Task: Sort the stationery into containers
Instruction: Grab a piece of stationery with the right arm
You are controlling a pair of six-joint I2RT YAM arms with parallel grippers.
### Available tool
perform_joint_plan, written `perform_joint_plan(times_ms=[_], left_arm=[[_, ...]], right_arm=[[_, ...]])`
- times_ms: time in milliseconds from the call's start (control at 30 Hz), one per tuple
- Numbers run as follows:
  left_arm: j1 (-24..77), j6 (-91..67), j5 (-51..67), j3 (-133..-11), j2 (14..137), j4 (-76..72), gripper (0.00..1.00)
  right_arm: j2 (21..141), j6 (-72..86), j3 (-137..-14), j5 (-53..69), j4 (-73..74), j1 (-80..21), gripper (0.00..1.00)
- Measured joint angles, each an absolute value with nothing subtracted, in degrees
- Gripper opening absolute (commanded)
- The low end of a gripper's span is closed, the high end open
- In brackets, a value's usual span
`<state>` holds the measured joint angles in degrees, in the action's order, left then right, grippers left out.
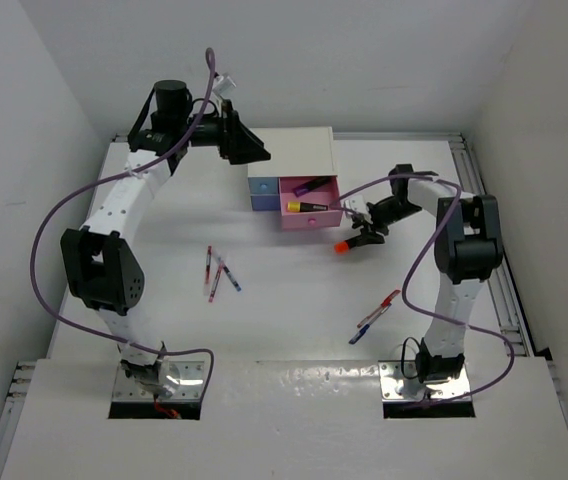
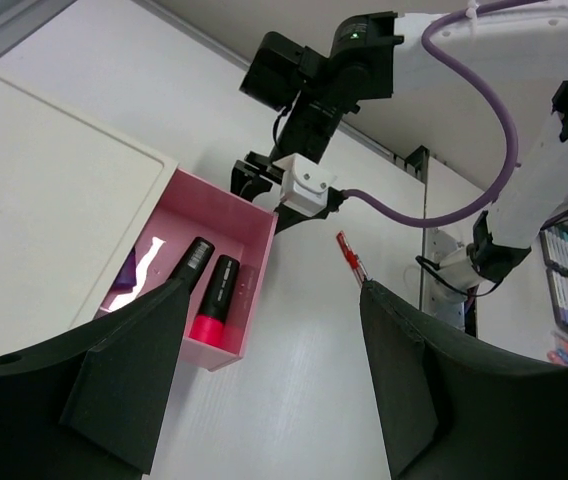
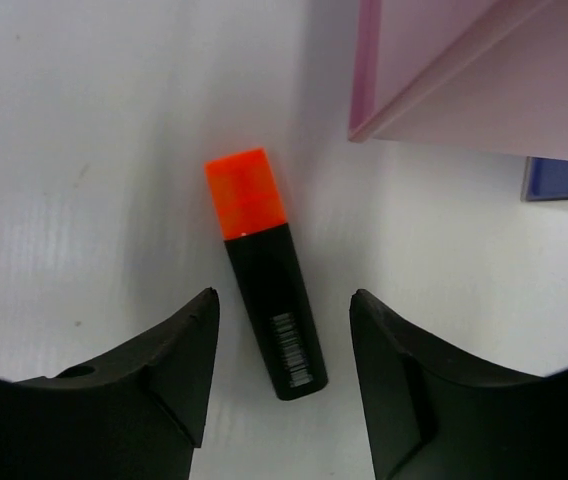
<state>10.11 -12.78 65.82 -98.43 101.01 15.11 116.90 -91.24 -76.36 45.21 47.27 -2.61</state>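
Note:
An orange highlighter with a black body lies on the table, between the open fingers of my right gripper. In the top view it lies just right of the open pink drawer, under my right gripper. The pink drawer holds a pink-capped highlighter, a second black-bodied one and a purple one. My left gripper is open and empty, held high beside the white cabinet; its jaws frame bare table.
Three thin pens lie left of centre. A red pen and a blue pen lie near the right arm. The light-blue drawer and the periwinkle drawer sit left of the pink one.

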Motion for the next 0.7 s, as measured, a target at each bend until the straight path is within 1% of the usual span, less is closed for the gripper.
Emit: perform_joint_plan(times_ms=[233, 433, 500, 567, 700], left_arm=[[9.21, -12.78, 66.08, -98.37, 100.79, 15.09, 0.75], [8.86, -12.73, 66.72, -98.24, 100.77, 15.18, 0.75], [8.49, -12.73, 66.81, -98.13, 100.77, 15.27, 0.75], [8.01, -12.73, 67.02, -98.06, 100.77, 15.44, 0.75], [7.40, -12.75, 67.61, -98.06, 100.77, 15.55, 0.75]], right_arm=[[117.64, -93.23, -79.53, 42.76, 48.71, -4.47, 0.39], [120.18, -95.02, -84.09, 40.10, 51.77, -6.04, 0.36], [120.18, -95.66, -84.16, 39.46, 52.77, -6.17, 0.34], [120.20, -96.36, -84.16, 38.72, 53.67, -6.20, 0.29], [120.42, -97.56, -84.73, 37.26, 55.61, -6.17, 0.29]])
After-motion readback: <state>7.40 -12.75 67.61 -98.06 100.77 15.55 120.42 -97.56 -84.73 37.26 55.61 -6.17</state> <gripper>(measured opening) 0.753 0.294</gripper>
